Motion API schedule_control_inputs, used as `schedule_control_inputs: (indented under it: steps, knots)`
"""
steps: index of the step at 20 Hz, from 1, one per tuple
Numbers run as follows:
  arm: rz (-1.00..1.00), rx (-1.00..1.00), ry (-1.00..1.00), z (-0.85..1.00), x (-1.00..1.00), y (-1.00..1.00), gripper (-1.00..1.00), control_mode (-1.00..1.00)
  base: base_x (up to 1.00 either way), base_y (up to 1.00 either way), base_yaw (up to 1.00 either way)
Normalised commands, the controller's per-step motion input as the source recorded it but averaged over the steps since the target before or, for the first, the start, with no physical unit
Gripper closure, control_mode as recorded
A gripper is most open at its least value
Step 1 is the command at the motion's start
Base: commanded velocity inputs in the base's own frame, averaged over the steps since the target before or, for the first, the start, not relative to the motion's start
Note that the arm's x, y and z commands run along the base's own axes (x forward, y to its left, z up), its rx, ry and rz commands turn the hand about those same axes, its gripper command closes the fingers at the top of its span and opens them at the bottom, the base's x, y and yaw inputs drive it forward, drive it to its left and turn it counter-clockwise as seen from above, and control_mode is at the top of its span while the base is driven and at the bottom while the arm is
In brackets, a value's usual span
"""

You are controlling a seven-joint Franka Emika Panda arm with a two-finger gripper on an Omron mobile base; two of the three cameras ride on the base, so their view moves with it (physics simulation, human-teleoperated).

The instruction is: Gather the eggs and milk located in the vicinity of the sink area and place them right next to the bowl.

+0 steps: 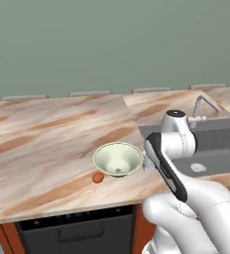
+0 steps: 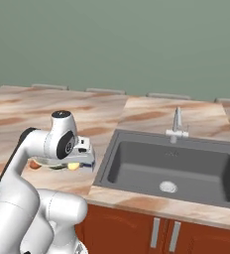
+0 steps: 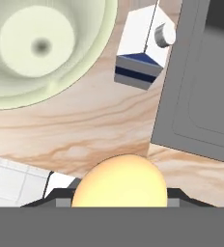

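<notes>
Carrying the pale yellow egg (image 3: 119,181), the two-finger gripper (image 3: 119,202) hangs above the marbled counter (image 1: 42,134) just in front of the wide cream-green bowl with the flaring rim (image 1: 118,158). In the hand view you can see the egg sitting between the dark fingertips at the bottom edge, so read the jaws as closed around it, though the tips themselves are mostly hidden by the egg and the contact is a judgement.

Take the bowl as your landmark. The small white carton of milk with dark blue bands (image 3: 140,53) already stands just beside the bowl's rim, between the bowl and the large dark grey sink basin (image 2: 176,166). The orange-brown egg (image 1: 98,177) rests on the counter close against the bowl's front-left side, away from the sink. Both of those look done to me.

What you have left is this one egg. It is over bare counter near the bowl's front, on the sink side, and near the counter's front edge, not yet set down. You still need to lower it until it rests on the marble, then open up and lift off. Watch two things: an egg rolls easily, and the counter's edge is near, so a release from any height could send it off.
</notes>
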Motion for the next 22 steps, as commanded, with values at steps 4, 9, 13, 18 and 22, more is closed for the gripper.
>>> schedule_control_inputs:
  steps: [4, 9, 13, 18, 22]
  knots:
    - [0.0, 0.0, 0.0, 0.0, 0.0, 0.0, 1.0, 1.0, 0.0, 0.62, 0.0]
    - [0.01, 0.0, 0.0, 0.0, 0.0, 0.02, 1.0, -1.0, 0.0, 0.38, 0.01]
    - [0.0, 0.0, 0.0, 0.0, 0.0, 0.0, 1.0, -1.0, 0.0, 0.0, 0.0]
    - [0.07, 0.0, -0.01, 0.0, 0.0, -0.35, 1.0, -1.0, 0.0, 0.0, 0.0]
    - [0.36, 0.07, -0.03, 0.0, 0.0, -0.61, 1.0, -1.0, 0.0, 0.0, 0.0]
